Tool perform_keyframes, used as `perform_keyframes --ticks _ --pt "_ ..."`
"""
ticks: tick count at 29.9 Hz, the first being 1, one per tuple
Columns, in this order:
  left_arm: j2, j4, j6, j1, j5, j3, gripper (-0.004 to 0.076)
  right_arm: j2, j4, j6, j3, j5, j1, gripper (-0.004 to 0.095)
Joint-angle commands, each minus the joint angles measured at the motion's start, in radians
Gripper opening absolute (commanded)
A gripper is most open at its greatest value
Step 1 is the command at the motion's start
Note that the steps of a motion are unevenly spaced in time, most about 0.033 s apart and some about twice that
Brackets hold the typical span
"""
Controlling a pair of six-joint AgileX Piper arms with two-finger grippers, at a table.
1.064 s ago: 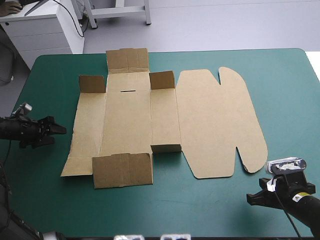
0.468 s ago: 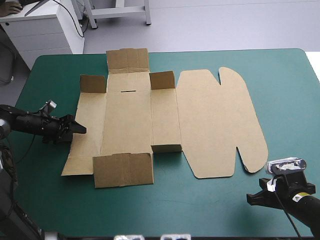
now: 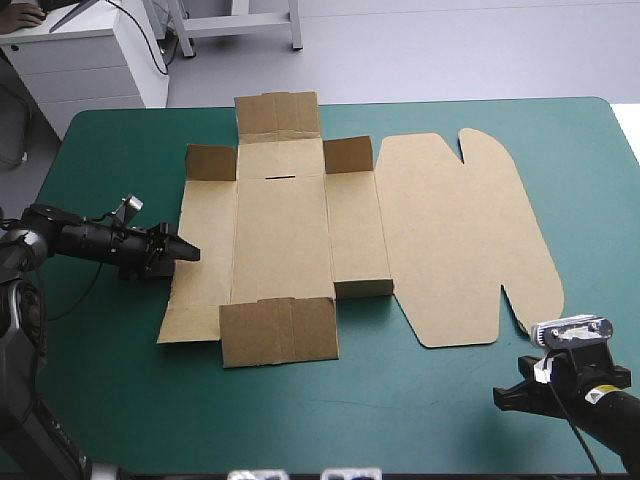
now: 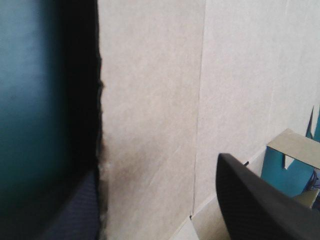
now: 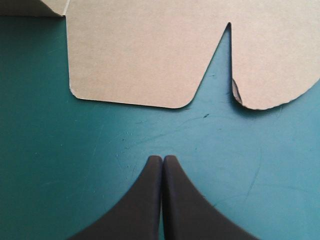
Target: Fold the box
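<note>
The brown box (image 3: 330,220) lies as a cut sheet on the teal-green cover, its small end and corner flaps standing up and its wide lid panel (image 3: 460,240) flat to the right. My left gripper (image 3: 185,252) is at the sheet's left edge. In the left wrist view its black fingers stand apart around that edge of the box (image 4: 150,100), so the left gripper (image 4: 157,165) is open. My right gripper (image 3: 500,398) rests near the table's front right corner. It is shut (image 5: 161,157) with nothing in it, a short way from the lid's rounded edge (image 5: 150,50).
Bare teal-green cover (image 3: 300,420) runs along the front of the table and to the left of the box. A white cabinet (image 3: 90,60) stands beyond the far left corner.
My left gripper has reached rightward from off the sheet to its left edge. The whole box has slid to the right with it. The right arm has stayed put.
</note>
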Motion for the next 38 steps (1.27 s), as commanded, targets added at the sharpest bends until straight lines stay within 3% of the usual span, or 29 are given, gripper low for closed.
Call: perform_keyframes --ticks 1,8,25,28,34,38 --pt "-0.007 -0.075 0.047 -0.041 0.046 0.007 0.0475 0.009 0.021 0.002 -0.023 -0.050 0.003 -0.0019" --pt "-0.007 -0.249 0.104 -0.068 0.046 0.007 0.0475 0.009 0.023 0.008 -0.023 -0.050 0.003 -0.0019" --pt "0.001 -0.235 0.106 -0.147 0.044 0.007 0.0469 0.009 0.023 0.008 -0.023 -0.066 0.003 -0.0019" --pt "0.006 -0.239 0.106 -0.155 0.044 0.007 0.0407 0.009 0.027 0.009 -0.023 -0.066 0.003 -0.0019" --pt "0.010 -0.243 0.106 -0.157 0.044 0.007 0.0149 0.009 0.029 0.009 -0.023 -0.058 0.003 -0.0019" --pt "0.010 -0.242 0.106 -0.157 0.045 0.007 0.0042 0.009 0.029 0.009 -0.023 -0.058 0.003 -0.0019"
